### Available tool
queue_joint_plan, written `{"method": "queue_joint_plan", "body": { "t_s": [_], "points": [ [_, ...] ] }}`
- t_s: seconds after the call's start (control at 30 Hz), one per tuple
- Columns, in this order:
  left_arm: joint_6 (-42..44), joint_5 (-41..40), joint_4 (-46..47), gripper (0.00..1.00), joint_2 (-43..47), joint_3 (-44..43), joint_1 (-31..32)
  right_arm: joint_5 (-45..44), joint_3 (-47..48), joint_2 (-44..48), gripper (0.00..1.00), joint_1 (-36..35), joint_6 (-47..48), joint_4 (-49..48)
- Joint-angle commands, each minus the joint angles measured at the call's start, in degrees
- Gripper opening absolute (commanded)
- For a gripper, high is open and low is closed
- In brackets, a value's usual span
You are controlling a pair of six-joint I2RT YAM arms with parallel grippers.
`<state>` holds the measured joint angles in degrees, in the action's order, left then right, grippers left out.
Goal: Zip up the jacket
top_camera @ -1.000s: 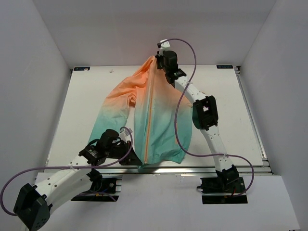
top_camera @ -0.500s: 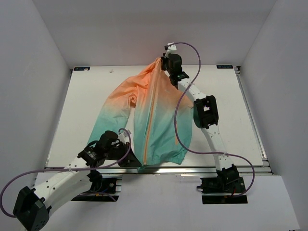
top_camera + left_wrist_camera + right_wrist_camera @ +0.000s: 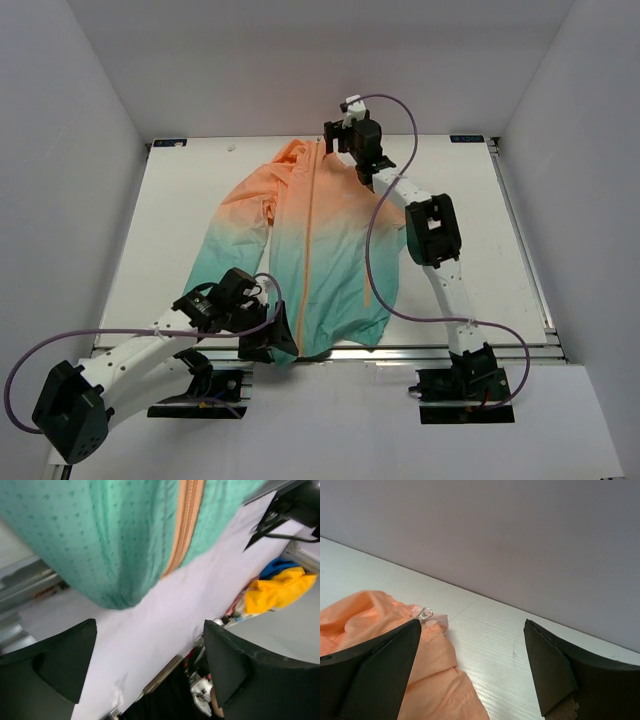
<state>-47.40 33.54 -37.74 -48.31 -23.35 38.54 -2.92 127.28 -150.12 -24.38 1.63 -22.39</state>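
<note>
You are looking at the jacket (image 3: 330, 250) lying flat on the table (image 3: 180, 220), zipper (image 3: 312, 240) seemingly closed; left gripper (image 3: 150, 665) at the hem (image 3: 335, 335) and right gripper (image 3: 472, 665) at the collar (image 3: 300, 152) are gaping empty, so be lifting them straight clear.

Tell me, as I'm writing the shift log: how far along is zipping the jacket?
Done, it seems: the jacket shows its zipper as one closed orange line from teal hem to collar, with the pull at the top. In hand: nothing; the left gripper at the hem and right gripper at the collar are both open. Left: apparently just backing both grippers off.
</note>
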Motion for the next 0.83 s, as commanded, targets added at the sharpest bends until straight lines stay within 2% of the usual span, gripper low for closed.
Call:
{"method": "queue_joint_plan", "body": {
  "t_s": [0.0, 0.13, 0.2, 0.27, 0.3, 0.37, 0.43, 0.47, 0.5, 0.57, 0.67, 0.8],
  "points": [
    [6.3, -2.0, -9.1, 0.98, -2.8, -10.4, 0.3, -1.9, -3.2, 12.5, 0.89, 0.0, 3.6, -4.7],
    [10.5, -10.2, -20.4, 0.98, -4.1, -24.1, 0.2, -3.7, -12.6, 23.8, 0.89, 0.0, 1.3, -1.2],
    [9.8, -16.6, -23.2, 0.98, -3.5, -30.4, 0.2, -6.6, -19.7, 32.2, 0.89, 0.0, -4.0, 3.1],
    [8.4, -22.9, -24.5, 0.98, -2.9, -33.1, 0.0, -9.8, -24.5, 41.3, 0.89, 0.1, -7.2, 8.4],
    [7.6, -25.3, -24.4, 0.98, -3.4, -34.8, 0.0, -12.6, -26.7, 44.0, 0.89, 0.1, -10.2, 15.5],
    [6.8, -32.3, -23.2, 0.98, -5.5, -36.7, -0.2, -15.5, -34.6, 53.2, 0.89, 0.1, -12.3, 21.9],
    [7.0, -38.8, -22.1, 0.98, -11.2, -40.8, -0.7, -16.9, -42.3, 59.7, 0.89, 0.2, -15.9, 28.3],
    [6.7, -41.2, -22.0, 0.98, -13.6, -43.2, -1.3, -15.7, -50.4, 66.6, 0.89, 0.3, -18.3, 30.2],
    [6.9, -43.7, -22.0, 0.98, -16.0, -45.6, -2.1, -14.4, -54.6, 70.0, 0.89, 0.3, -21.5, 32.5],
    [8.0, -43.9, -20.9, 0.98, -21.2, -52.0, -4.8, -11.4, -66.6, 81.0, 0.89, 0.3, -24.6, 33.5],
    [9.5, -41.9, -17.4, 0.98, -22.9, -54.0, -8.4, -11.0, -77.8, 93.5, 0.89, 0.3, -27.4, 34.0],
    [10.3, -38.5, -15.0, 0.98, -22.3, -51.2, -12.4, -13.3, -80.4, 101.1, 0.9, 0.3, -27.3, 38.7]
  ]
}}
